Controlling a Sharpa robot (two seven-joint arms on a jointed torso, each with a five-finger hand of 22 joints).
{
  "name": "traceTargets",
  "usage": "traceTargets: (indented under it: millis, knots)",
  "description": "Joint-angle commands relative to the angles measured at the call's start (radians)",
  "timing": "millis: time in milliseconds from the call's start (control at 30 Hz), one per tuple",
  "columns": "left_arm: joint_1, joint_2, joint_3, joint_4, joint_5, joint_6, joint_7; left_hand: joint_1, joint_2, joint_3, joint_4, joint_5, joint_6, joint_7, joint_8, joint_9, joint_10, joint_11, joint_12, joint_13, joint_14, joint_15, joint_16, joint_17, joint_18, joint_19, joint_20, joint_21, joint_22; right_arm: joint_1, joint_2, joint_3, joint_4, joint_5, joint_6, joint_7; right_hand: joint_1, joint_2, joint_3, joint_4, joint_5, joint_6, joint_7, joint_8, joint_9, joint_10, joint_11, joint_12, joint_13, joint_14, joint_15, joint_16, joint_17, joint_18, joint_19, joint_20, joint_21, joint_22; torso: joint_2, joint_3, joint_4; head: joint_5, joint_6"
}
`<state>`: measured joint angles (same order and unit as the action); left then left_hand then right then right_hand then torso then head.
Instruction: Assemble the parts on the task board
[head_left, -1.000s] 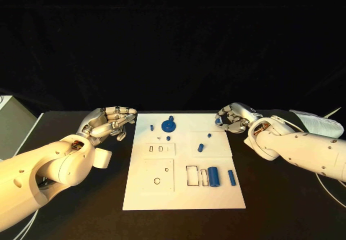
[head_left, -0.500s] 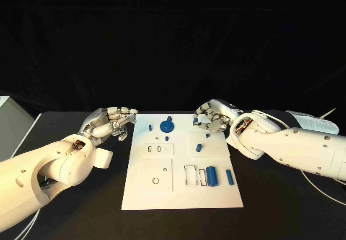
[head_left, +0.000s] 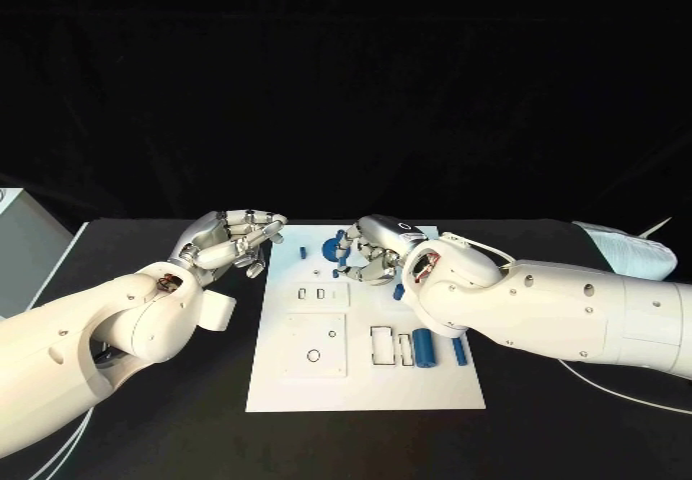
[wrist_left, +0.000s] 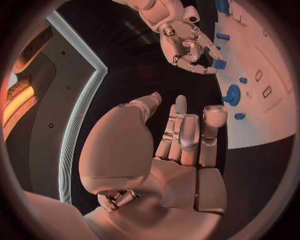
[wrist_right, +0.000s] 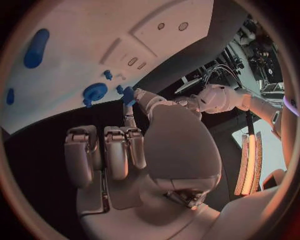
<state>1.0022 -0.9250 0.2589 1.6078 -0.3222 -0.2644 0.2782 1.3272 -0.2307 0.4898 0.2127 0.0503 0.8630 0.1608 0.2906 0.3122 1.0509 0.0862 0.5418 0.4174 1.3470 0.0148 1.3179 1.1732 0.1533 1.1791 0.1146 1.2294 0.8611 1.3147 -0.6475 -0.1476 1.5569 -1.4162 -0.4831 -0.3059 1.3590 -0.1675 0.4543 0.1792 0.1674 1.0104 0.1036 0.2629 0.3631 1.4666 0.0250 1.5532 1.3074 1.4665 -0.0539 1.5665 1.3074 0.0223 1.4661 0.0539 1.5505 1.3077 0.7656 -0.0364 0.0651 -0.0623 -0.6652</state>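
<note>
Position of right hand (head_left: 369, 252): over the far middle of the task board (head_left: 289, 390), fingers pointing down. Grip: small blue piece (wrist_right: 128, 95) pinched at the fingertips, other fingers loosely curled. Long axis of that piece: too small to tell.

Position of left hand (head_left: 231, 240): off the board, just beside its far left corner, above the black table (head_left: 173, 430). Fingers loosely bent and apart, nothing held.

Governing relation: round blue part (head_left: 336, 246) just beside the right hand's fingertips, on the side toward the left hand, near the board's far edge. Short stem of that part pointing away from the robot. Held piece close to it in the right wrist view; touching or apart, not determinable. Right hand clearly the nearer of the two; left hand separated from the round part by the board's edge strip and a small blue peg (head_left: 304, 254).

Judged step: carrying the pinched piece to a seat near the round part; next move likely a short lowering, needing care not to knock the round part.

Elsewhere on board: large blue cylinder (head_left: 427, 349) and thinner blue bar (head_left: 460, 350), side by side near the right edge, untouched.

Difference from one second ago: right hand then at the board's far right corner, since carried inward across the board. Left hand much as before.
</note>
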Motion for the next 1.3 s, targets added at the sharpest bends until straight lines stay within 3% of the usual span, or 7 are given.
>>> traceTargets:
  millis: [33,200,600,1300]
  knots:
    - [0.000,0.000,0.000,0.002,-0.004,0.010,0.001,-0.009,0.000,-0.004,0.004,0.001,0.001,0.001,0.000,0.002,0.003,-0.001,0.000,0.000,-0.002,0.003,-0.006,-0.001,-0.017,-0.004,0.001,0.006,-0.001,-0.010,0.020,-0.005,0.010,-0.085,-0.007,-0.101,-0.006,0.002,0.008,-0.002,0.000,0.004,-0.005,0.054,0.055,0.092,-0.003,0.004,0.252,0.104,0.007,0.004,0.263,-0.015,0.093,0.003,-0.006,0.238,0.000,-0.0025,0.0044,0.001,-0.007]
    - [0.000,-0.005,-0.001,0.008,-0.002,0.019,0.009,-0.007,0.002,-0.005,0.005,0.002,0.001,0.001,0.000,0.002,0.003,-0.001,0.000,0.000,-0.003,0.003,-0.007,-0.003,-0.017,-0.004,0.001,0.006,0.000,-0.034,0.044,-0.012,0.010,-0.104,-0.028,-0.138,-0.007,0.000,0.010,-0.004,0.006,0.003,-0.005,0.055,0.055,0.093,-0.004,0.004,0.253,0.104,0.007,0.004,0.263,-0.014,0.093,0.003,-0.006,0.237,0.001,-0.0017,0.0010,0.009,-0.012]
    - [0.000,-0.013,-0.001,0.012,-0.001,0.020,0.009,-0.005,0.004,-0.006,0.005,0.002,0.000,0.000,0.000,0.002,0.002,-0.002,-0.001,-0.001,-0.002,0.003,-0.007,-0.002,-0.018,-0.003,0.001,0.007,0.001,-0.096,0.088,-0.017,-0.015,-0.153,-0.064,-0.189,-0.013,-0.007,0.011,-0.006,0.012,0.002,-0.004,0.057,0.055,0.094,-0.003,0.005,0.254,0.104,0.007,0.004,0.263,-0.014,0.092,0.003,-0.007,0.236,0.002,-0.0030,0.0056,0.016,-0.023]
    - [0.000,-0.019,-0.001,0.013,-0.001,0.028,0.005,-0.005,0.004,-0.006,0.005,0.002,0.000,0.000,0.000,0.002,0.002,-0.002,-0.001,-0.001,-0.002,0.003,-0.007,-0.002,-0.018,-0.003,0.001,0.007,0.001,-0.119,0.113,-0.017,-0.047,-0.212,-0.087,-0.222,-0.018,-0.011,0.010,-0.005,0.014,0.001,-0.004,0.058,0.055,0.094,-0.003,0.006,0.254,0.104,0.007,0.004,0.263,-0.014,0.092,0.003,-0.008,0.235,0.003,-0.0022,0.0042,0.023,-0.027]
